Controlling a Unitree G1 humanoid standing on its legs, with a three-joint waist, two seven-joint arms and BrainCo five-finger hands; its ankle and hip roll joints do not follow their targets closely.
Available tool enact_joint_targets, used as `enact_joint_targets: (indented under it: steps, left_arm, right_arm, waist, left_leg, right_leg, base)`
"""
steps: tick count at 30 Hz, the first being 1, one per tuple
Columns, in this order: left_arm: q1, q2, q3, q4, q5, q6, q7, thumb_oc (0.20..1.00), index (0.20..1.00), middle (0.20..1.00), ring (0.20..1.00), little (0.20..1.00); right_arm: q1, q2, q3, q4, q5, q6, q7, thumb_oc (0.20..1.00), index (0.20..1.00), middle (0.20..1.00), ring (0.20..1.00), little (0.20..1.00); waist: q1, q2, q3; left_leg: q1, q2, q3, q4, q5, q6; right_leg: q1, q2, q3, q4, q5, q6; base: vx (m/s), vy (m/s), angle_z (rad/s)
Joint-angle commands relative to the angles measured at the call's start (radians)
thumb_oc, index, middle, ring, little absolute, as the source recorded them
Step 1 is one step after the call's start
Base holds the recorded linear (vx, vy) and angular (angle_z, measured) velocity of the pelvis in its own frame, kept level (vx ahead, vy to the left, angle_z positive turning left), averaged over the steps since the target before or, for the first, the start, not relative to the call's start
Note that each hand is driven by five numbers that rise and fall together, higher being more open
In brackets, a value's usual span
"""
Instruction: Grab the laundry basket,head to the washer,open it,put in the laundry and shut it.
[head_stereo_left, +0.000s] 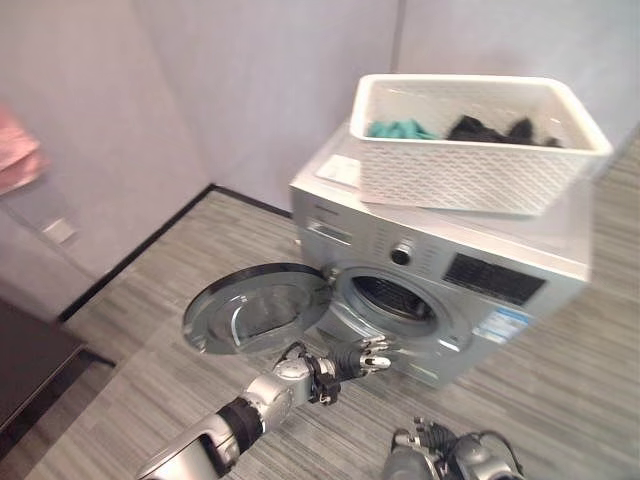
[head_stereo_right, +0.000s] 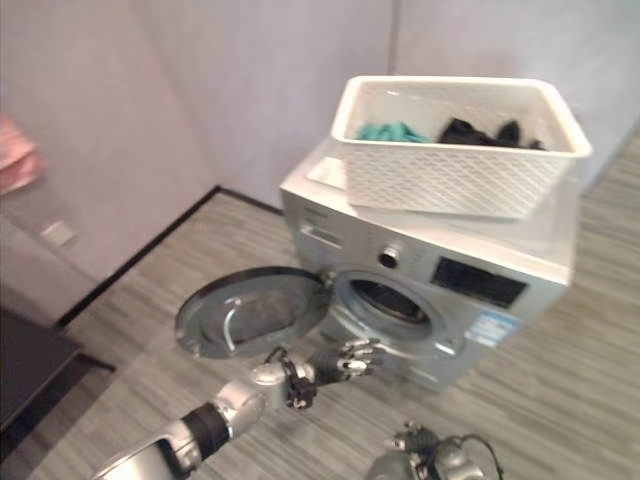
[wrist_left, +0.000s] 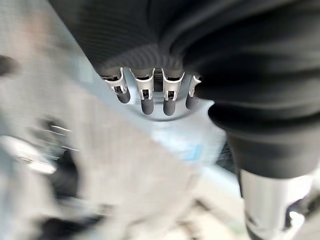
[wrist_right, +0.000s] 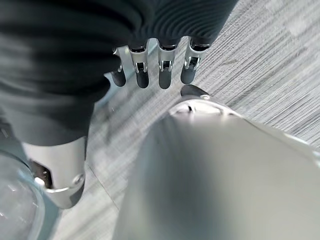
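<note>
A white lattice laundry basket (head_stereo_left: 460, 175) stands on top of the silver washer (head_stereo_left: 440, 262), holding a teal cloth (head_stereo_left: 400, 129) and black clothes (head_stereo_left: 490, 130). The washer's round door (head_stereo_left: 255, 310) is swung wide open to the left, and the dark drum opening (head_stereo_left: 395, 298) is exposed. My left hand (head_stereo_left: 360, 358) hovers low in front of the opening, just below its rim, with its fingers (wrist_left: 145, 97) relaxed and holding nothing. My right hand (head_stereo_left: 425, 440) hangs low near the floor in front of the washer, its fingers (wrist_right: 165, 70) straight and empty.
The washer stands in a corner with grey walls behind and to the left. A pink cloth (head_stereo_left: 15, 150) hangs on the left wall above a wall socket (head_stereo_left: 60, 232). A dark low piece of furniture (head_stereo_left: 25, 365) sits at the lower left. Grey plank floor (head_stereo_left: 150, 330) spreads around.
</note>
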Motion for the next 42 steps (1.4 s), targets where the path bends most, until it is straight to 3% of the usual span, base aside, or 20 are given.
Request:
enact_joint_targets:
  steps: [1, 2, 3, 4, 5, 7, 10, 11, 12, 17, 24, 36, 42]
  left_arm:
    - [-0.036, -0.027, 0.05, 0.154, 0.384, -0.08, 0.01, 1.0, 1.0, 1.0, 1.0, 1.0]
    - [-0.043, -0.047, 0.063, 0.251, 0.524, -0.102, 0.04, 1.0, 1.0, 1.0, 1.0, 1.0]
    - [-0.05, -0.063, 0.085, 0.43, 0.84, -0.116, 0.141, 1.0, 1.0, 1.0, 1.0, 1.0]
    - [-0.051, -0.064, 0.086, 0.432, 0.841, -0.117, 0.142, 1.0, 1.0, 1.0, 1.0, 1.0]
    - [-0.075, -0.034, 0.11, 0.543, 1.015, -0.098, 0.236, 1.0, 1.0, 1.0, 1.0, 1.0]
    - [-0.147, 0.045, 0.176, 0.595, 1.073, -0.091, 0.333, 1.0, 1.0, 1.0, 1.0, 1.0]
    - [-0.197, 0.161, 0.33, 0.605, 0.974, -0.106, 0.421, 1.0, 1.0, 1.0, 1.0, 1.0]
    - [-0.196, 0.161, 0.331, 0.604, 0.974, -0.106, 0.42, 1.0, 1.0, 1.0, 1.0, 1.0]
    - [-0.216, 0.216, 0.41, 0.611, 0.902, -0.107, 0.469, 1.0, 1.0, 1.0, 1.0, 1.0]
    - [-0.244, 0.274, 0.489, 0.609, 0.84, -0.116, 0.564, 1.0, 1.0, 1.0, 1.0, 1.0]
    - [-0.228, 0.273, 0.525, 0.6, 0.775, -0.131, 0.589, 1.0, 1.0, 1.0, 1.0, 1.0]
    - [-0.176, 0.293, 0.539, 0.589, 0.784, -0.149, 0.616, 1.0, 1.0, 1.0, 1.0, 1.0]
    - [-0.093, 0.259, 0.579, 0.54, 0.716, -0.18, 0.623, 1.0, 1.0, 1.0, 1.0, 1.0]
  right_arm:
    - [-0.011, 0.009, 0.033, 0.042, -0.023, -0.017, 0.005, 1.0, 1.0, 1.0, 1.0, 1.0]
    - [-0.015, 0.005, 0.033, 0.043, -0.021, -0.02, 0.004, 1.0, 1.0, 1.0, 1.0, 1.0]
    - [-0.024, 0.002, 0.036, 0.034, -0.018, -0.029, -0.002, 1.0, 1.0, 1.0, 1.0, 1.0]
    - [-0.024, 0.002, 0.036, 0.034, -0.018, -0.029, -0.002, 1.0, 1.0, 1.0, 1.0, 1.0]
    - [-0.037, 0.0, 0.047, -0.003, -0.007, -0.038, -0.013, 1.0, 1.0, 1.0, 1.0, 1.0]
    - [-0.04, -0.008, 0.054, -0.094, 0.027, -0.062, -0.029, 1.0, 1.0, 1.0, 1.0, 1.0]
    - [0.002, -0.039, 0.039, -0.222, 0.066, -0.095, -0.061, 1.0, 1.0, 1.0, 1.0, 1.0]
    - [0.002, -0.039, 0.039, -0.223, 0.066, -0.094, -0.061, 1.0, 1.0, 1.0, 1.0, 1.0]
    - [0.041, -0.054, 0.03, -0.268, 0.071, -0.1, -0.063, 1.0, 1.0, 1.0, 1.0, 1.0]
    - [0.082, -0.072, 0.016, -0.304, 0.084, -0.117, -0.082, 1.0, 1.0, 1.0, 1.0, 1.0]
    - [0.102, -0.069, -0.019, -0.196, 0.09, -0.112, -0.093, 1.0, 1.0, 1.0, 1.0, 1.0]
    - [0.14, -0.054, -0.046, -0.135, 0.094, -0.115, -0.093, 1.0, 1.0, 1.0, 1.0, 1.0]
    - [0.157, -0.049, -0.079, -0.074, 0.1, -0.11, -0.093, 1.0, 1.0, 1.0, 1.0, 1.0]
  waist:
    - [-0.002, -0.032, 0.025]
    - [-0.01, -0.033, 0.027]
    - [-0.026, -0.041, 0.035]
    - [-0.026, -0.041, 0.035]
    - [-0.037, -0.057, 0.053]
    - [-0.049, -0.08, 0.08]
    - [-0.05, -0.096, 0.111]
    - [-0.051, -0.095, 0.112]
    - [-0.047, -0.107, 0.123]
    - [-0.039, -0.126, 0.155]
    - [-0.026, -0.118, 0.159]
    - [-0.018, -0.111, 0.132]
    - [-0.009, -0.081, 0.108]
  left_leg:
    - [0.107, -0.004, 0.036, 0.004, -0.149, 0.024]
    - [0.107, -0.002, 0.042, 0.004, -0.148, 0.023]
    - [0.104, 0.006, 0.051, 0.004, -0.139, 0.018]
    - [0.104, 0.007, 0.051, 0.004, -0.139, 0.018]
    - [0.094, 0.015, 0.06, 0.011, -0.134, 0.015]
    - [0.075, 0.022, 0.071, 0.022, -0.128, 0.009]
    - [0.059, 0.037, 0.073, 0.024, -0.136, 0.001]
    - [0.059, 0.037, 0.073, 0.024, -0.137, 0.001]
    - [0.051, 0.041, 0.074, 0.024, -0.135, -0.003]
    - [0.04, 0.05, 0.073, 0.019, -0.123, -0.012]
    - [0.037, 0.051, 0.064, 0.004, -0.12, -0.016]
    - [0.054, 0.045, 0.062, 0.004, -0.139, -0.013]
    - [0.066, 0.066, 0.066, 0.006, -0.139, -0.024]
  right_leg:
    - [-0.081, -0.005, 0.064, -0.115, 0.135, 0.066]
    - [-0.089, 0.0, 0.071, -0.113, 0.135, 0.065]
    - [-0.105, 0.015, 0.082, -0.107, 0.134, 0.059]
    - [-0.106, 0.015, 0.082, -0.106, 0.134, 0.059]
    - [-0.125, 0.028, 0.091, -0.103, 0.137, 0.053]
    - [-0.151, 0.04, 0.103, -0.099, 0.143, 0.048]
    - [-0.167, 0.054, 0.103, -0.096, 0.137, 0.059]
    - [-0.167, 0.054, 0.103, -0.095, 0.137, 0.059]
    - [-0.173, 0.052, 0.097, -0.099, 0.141, 0.059]
    - [-0.187, 0.05, 0.093, -0.098, 0.149, 0.061]
    - [-0.197, 0.04, 0.08, -0.089, 0.157, 0.067]
    - [-0.199, 0.027, 0.08, -0.076, 0.164, 0.075]
    - [-0.196, 0.037, 0.089, -0.053, 0.126, 0.067]
  base:
    - [0.01, -0.001, -0.46]
    - [0.01, -0.019, -0.36]
    - [0.0, -0.022, -0.24]
    - [-0.04, -0.053, -0.14]
    - [-0.08, -0.058, -0.38]
    - [-0.11, -0.07, -0.51]
    - [-0.03, -0.022, -0.12]
    - [-0.02, -0.069, -0.02]
    - [-0.02, -0.074, -0.02]
    - [-0.01, -0.056, 0.04]
    - [0.01, -0.02, 0.06]
    - [0.0, 0.001, 0.0]
    - [0.05, -0.046, 0.05]
